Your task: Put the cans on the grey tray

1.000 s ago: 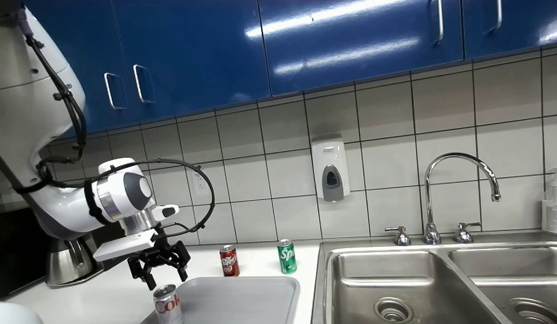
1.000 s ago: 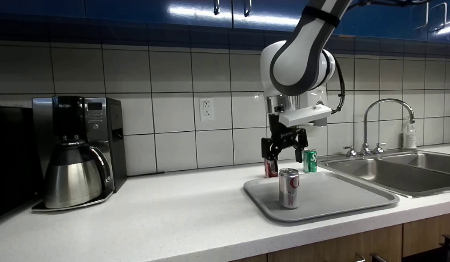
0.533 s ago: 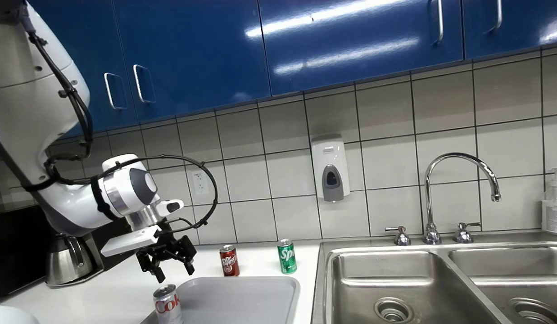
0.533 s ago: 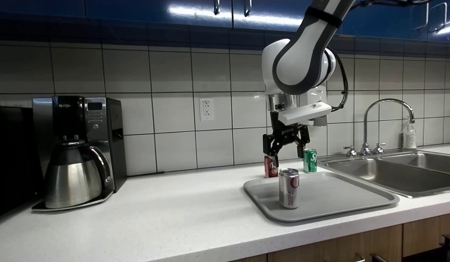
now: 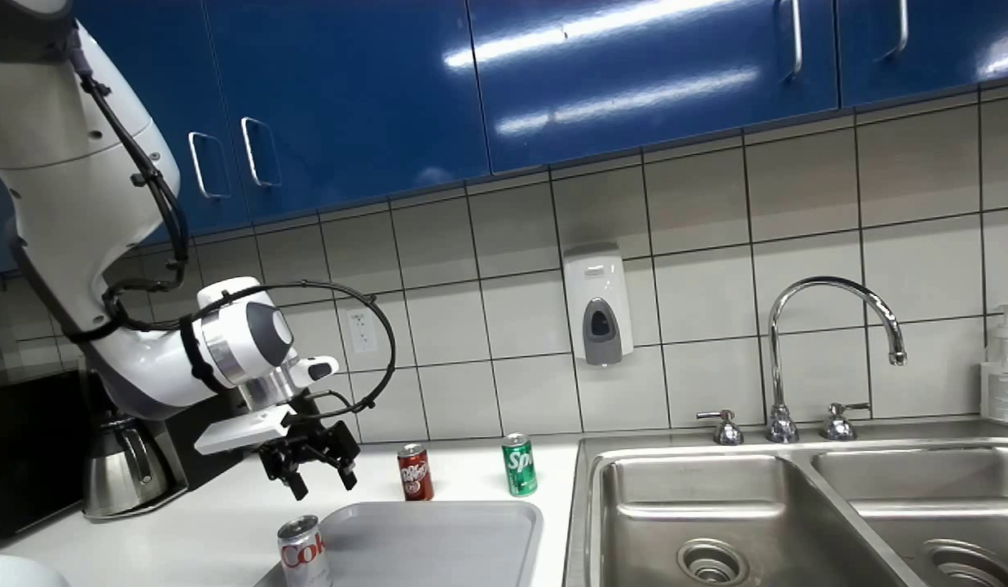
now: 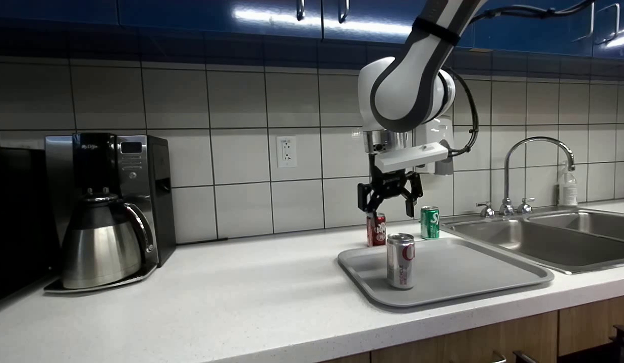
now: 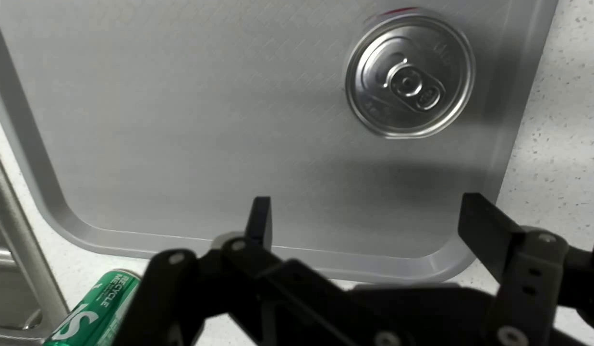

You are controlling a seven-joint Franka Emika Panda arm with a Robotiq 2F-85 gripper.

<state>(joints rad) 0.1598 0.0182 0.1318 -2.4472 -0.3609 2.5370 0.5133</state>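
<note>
- My black gripper [image 6: 392, 216], spread wide, empty, has risen clear of silver-white red-lettered can [image 6: 401, 262].
- Can stands on flat light-grey tray [image 6: 475, 267]; I count one done.
- Green can [image 5: 519, 465] waits off it; dark red can [image 5: 415, 473] too, apparently.

The silver-white cylindrical metal can [image 6: 401, 262] stood on the light-grey rectangular tray [image 6: 478, 275]. Behind the tray, in both exterior views, the dark-red cylindrical metal can [image 6: 376, 233] stood left of the green cylindrical metal can [image 6: 430, 223]; right of both lay the steel double sink [image 6: 544, 246].
</note>
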